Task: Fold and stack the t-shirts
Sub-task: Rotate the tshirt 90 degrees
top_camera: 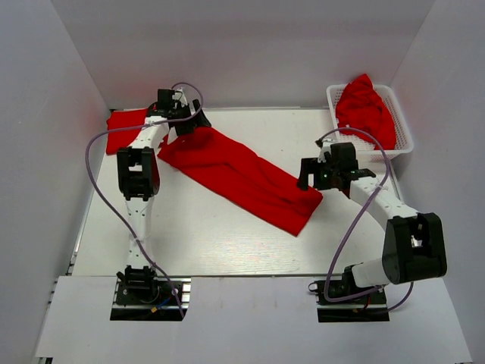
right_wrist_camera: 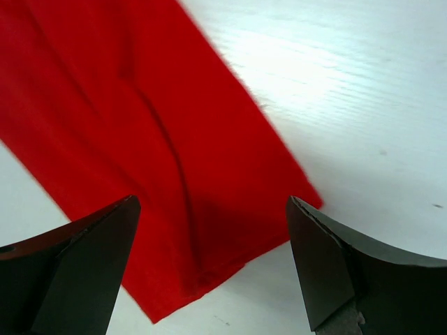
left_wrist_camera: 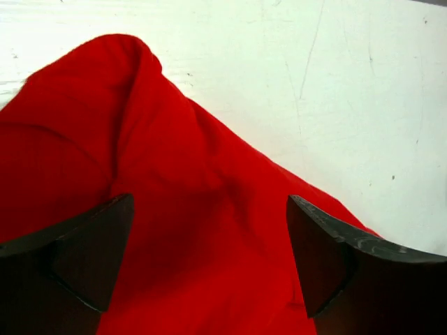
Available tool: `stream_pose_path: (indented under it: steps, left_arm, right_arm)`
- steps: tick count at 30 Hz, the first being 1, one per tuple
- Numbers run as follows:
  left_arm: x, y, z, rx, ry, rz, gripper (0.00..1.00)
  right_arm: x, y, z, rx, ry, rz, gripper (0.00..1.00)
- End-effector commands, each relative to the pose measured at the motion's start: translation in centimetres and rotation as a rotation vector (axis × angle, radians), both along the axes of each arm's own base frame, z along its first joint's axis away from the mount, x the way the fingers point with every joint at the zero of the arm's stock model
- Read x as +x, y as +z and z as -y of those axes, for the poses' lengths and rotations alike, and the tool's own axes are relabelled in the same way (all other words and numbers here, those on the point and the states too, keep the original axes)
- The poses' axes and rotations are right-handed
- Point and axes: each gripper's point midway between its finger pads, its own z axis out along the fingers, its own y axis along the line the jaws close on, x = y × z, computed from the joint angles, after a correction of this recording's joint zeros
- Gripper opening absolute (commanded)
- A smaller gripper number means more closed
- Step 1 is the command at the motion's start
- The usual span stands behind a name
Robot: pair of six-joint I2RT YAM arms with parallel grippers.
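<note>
Top external view shows one t-shirt (top_camera: pixel 242 178) laid as a long folded strip on the counter (top_camera: pixel 227 243), one end beneath the left jaws, the other beneath the right jaws, probably so both ends lift together. Both pairs stand fully open, gripping nothing.

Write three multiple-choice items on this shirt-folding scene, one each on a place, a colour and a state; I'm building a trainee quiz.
1. Where is the white lattice basket?
A far right corner
B near left corner
C centre
2. What colour is the long folded t-shirt?
A blue
B red
C green
3. The right gripper is:
A shut on cloth
B open
C out of view

1 A: it sits far right in the top view.
2 B: it is red in every view.
3 B: its jaws stand apart above the shirt's end.
</note>
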Motion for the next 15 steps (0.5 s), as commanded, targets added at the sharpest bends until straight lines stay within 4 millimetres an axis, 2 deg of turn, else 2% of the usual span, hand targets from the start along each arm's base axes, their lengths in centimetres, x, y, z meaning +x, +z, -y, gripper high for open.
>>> stream_pose_path:
  steps: [1,2,3,4,7,8,9,10,12,14,15]
  left_arm:
    - [-1.7,8.1,-0.1,0.073,-0.027,0.12,1.0]
    - [-3.2,6.6,0.0,0.105,-0.048,0.092,1.0]
    - [-4.3,6.5,0.2,0.118,-0.047,0.077,1.0]
    - [-5.9,6.3,-0.6,0.145,-0.021,0.064,1.0]
    - [-8.5,5.1,-0.8,0.17,-0.001,0.034,1.0]
    - [-10.1,3.8,-1.2,0.183,0.004,-0.004,1.0]
    - [-10.9,2.9,-1.0,0.195,0.019,-0.032,1.0]
    - [-12.2,1.0,-0.7,0.201,0.004,-0.073,1.0]
    - [-12.9,-0.9,-1.1,0.21,0.03,-0.119,1.0]
    - [-13.5,-2.8,-0.5,0.209,0.027,-0.171,1.0]
    - [-13.1,-3.4,-0.7,0.218,0.033,-0.178,1.0]
  right_arm:
    - [-1.0,0.5,-3.0,0.077,0.167,0.024,0.9]
    - [-1.7,0.1,-3.6,0.09,0.201,0.014,0.9]
    - [-1.9,0.0,-3.9,0.094,0.224,0.017,0.9]
    - [-2.7,-0.3,-5.3,0.126,0.286,0.007,0.9]
    - [-3.0,-1.2,-6.6,0.128,0.324,-0.013,0.9]
    - [-2.8,-1.6,-6.9,0.122,0.325,-0.024,0.9]
    - [-2.7,-2.2,-7.0,0.112,0.325,-0.038,0.9]
    - [-2.2,-2.2,-7.1,0.091,0.319,-0.03,0.9]
    - [-1.7,-3.2,-7.0,0.066,0.296,-0.049,0.9]
    - [-1.0,-3.5,-6.8,0.046,0.264,-0.044,0.9]
    - [-0.8,-3.6,-6.7,0.036,0.248,-0.041,0.9]
